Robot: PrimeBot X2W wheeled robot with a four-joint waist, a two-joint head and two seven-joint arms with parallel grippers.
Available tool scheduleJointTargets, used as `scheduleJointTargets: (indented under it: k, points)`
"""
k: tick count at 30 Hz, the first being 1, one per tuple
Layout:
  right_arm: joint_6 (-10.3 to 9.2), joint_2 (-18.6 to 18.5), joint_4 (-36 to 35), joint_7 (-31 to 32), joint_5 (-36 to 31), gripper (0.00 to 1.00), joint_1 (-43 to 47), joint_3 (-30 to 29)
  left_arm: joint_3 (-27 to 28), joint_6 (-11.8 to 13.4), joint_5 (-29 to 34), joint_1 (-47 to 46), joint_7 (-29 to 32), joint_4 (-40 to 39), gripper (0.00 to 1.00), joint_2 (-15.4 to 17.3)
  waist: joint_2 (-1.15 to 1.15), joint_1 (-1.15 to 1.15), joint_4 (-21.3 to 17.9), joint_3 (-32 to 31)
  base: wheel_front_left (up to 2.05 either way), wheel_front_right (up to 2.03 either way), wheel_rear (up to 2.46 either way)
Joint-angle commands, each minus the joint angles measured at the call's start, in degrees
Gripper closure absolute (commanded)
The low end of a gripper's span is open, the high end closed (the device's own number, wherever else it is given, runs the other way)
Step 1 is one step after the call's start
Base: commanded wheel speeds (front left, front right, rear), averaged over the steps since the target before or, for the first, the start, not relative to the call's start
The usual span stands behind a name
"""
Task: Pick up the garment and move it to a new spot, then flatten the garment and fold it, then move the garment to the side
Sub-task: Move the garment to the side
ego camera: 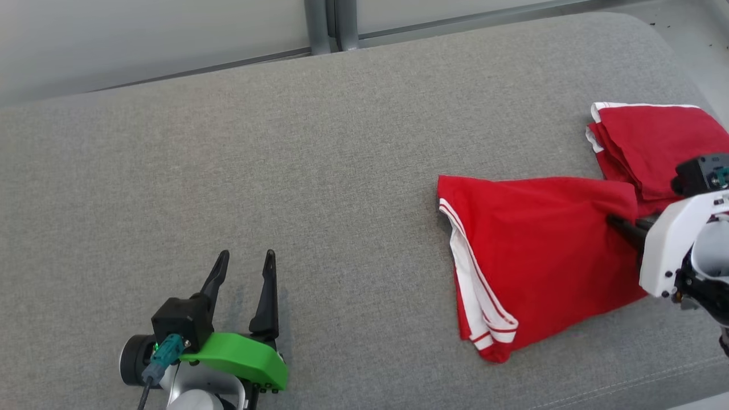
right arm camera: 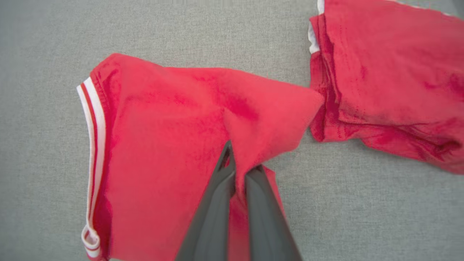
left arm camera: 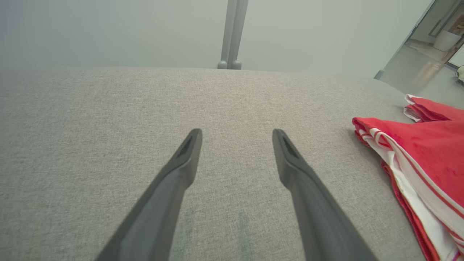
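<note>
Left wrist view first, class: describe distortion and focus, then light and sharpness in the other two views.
Left wrist view: wide-angle stretch; the fingers swell and soften toward the lens. Head view: soft, even light, faint shadow by the left end effector. Right wrist view: garment looks smeared, right end effector blurred at its base.

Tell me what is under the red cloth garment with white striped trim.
The red garment rests on the grey woven cushion. Anything beneath its folds is covered. The right gripper pinches a raised fold.
</note>
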Motion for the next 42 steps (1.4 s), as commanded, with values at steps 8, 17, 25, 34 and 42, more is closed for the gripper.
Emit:
scheduleJointTargets:
  k: [8, 17, 25, 34, 42]
  points:
    - [0.01, -5.6, 3.9, -0.1, -2.5, 1.00, -15.5, 4.7, -0.3, 0.6, 1.3, -2.3, -0.2, -0.4, 0.00, -0.2, 0.65, 0.00, 2.1, 4.6, 0.00, 0.00, 0.00]
    - [0.01, -9.6, 11.6, 3.8, -3.4, 1.00, -21.9, -0.6, -0.6, 1.0, 1.5, -2.9, 0.1, -0.7, 0.00, -0.2, 0.65, 0.00, 3.4, 6.3, 0.00, 0.00, 0.00]
    - [0.01, -10.9, 14.0, 3.3, -4.1, 1.00, -23.6, -5.9, -0.6, 1.4, 1.9, -3.7, 0.8, -1.5, 0.00, 0.5, 0.65, 0.00, 2.7, 7.5, 0.00, 0.00, 0.00]
    - [0.01, -12.2, 18.8, 1.6, -6.1, 1.00, -24.8, -11.4, -0.7, 2.0, 2.6, -5.1, 2.2, -2.8, 0.00, 1.6, 0.65, 0.00, 2.8, 9.6, 0.00, 0.00, 0.00]
    - [0.01, -10.5, 28.1, -8.2, -14.4, 0.59, -23.9, -14.3, -1.4, 2.5, 3.4, -6.3, 3.9, -4.4, 0.00, 2.1, 0.65, 0.00, 4.4, 11.7, 0.00, 0.00, 0.00]
